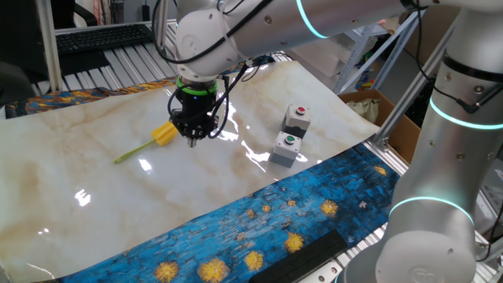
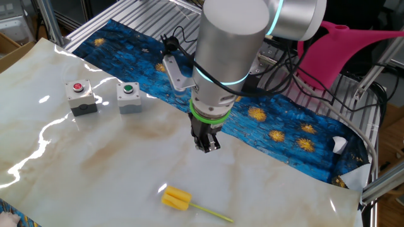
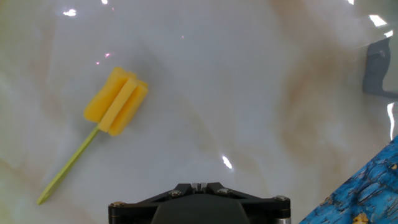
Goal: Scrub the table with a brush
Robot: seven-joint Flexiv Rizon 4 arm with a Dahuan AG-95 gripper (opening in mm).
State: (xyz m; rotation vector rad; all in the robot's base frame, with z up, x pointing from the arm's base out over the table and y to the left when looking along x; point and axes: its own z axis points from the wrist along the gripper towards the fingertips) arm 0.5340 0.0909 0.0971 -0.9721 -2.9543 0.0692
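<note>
Brush (image 2: 176,200) lies flat on the table (image 2: 95,164); jaws (image 2: 206,144) hover near it, closed and empty

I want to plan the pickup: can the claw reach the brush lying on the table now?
Probably yes. The brush lies on the table, beside the claw, nothing between.
</note>
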